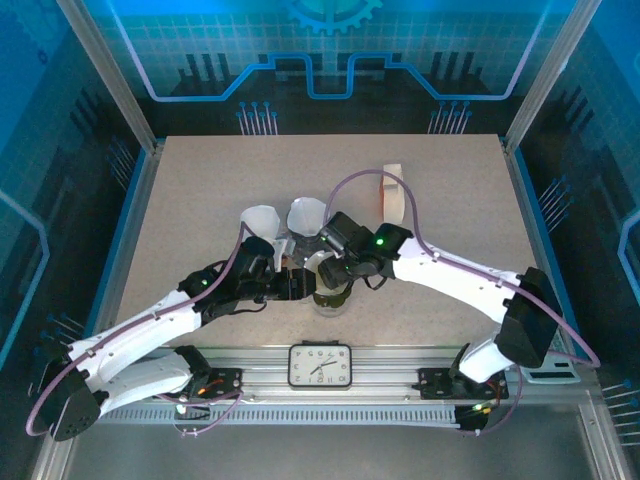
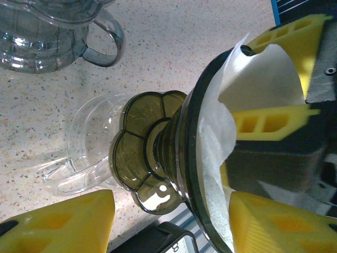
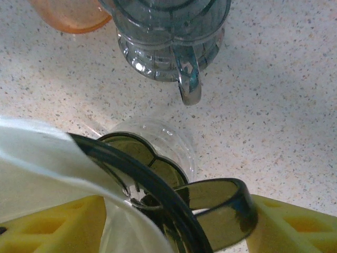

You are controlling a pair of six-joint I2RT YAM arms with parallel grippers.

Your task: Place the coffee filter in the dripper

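Dripper [image 2: 152, 153], dark olive plastic, sits on a clear glass cup [image 2: 89, 142] near the middle of the table [image 2: 184, 42], toward the front. Both arms meet over it.

Coffee filter [image 2: 263, 79] is in the dripper: white paper lines the inside of the cone, and its top edge sticks up past the rim on one side.

Right pincer [image 3: 179, 205]: released. Its jaws are spread wide; left wrist view puts one finger inside the cone and the other up at the rim, with loose paper between them, not pinched. In its own wrist view the dripper's handle [image 3: 221, 203] sits between the fingers, and the paper lies behind the finger on the left.

Left pincer [image 2: 174, 195]: jaws apart, with the dripper between them. One finger is low by the flanged base, the other is up at the rim beside the paper. Can't tell whether they actually bear on the dripper or just bracket it.

Nearby: a grey-tinted glass pitcher [image 3: 168, 37] stands just behind the cup, with an orange translucent vessel [image 3: 71, 13] beside it. Two spare white filters [image 1: 262, 220] lie behind the arms. A clock [image 1: 320, 365] is on the front rail.
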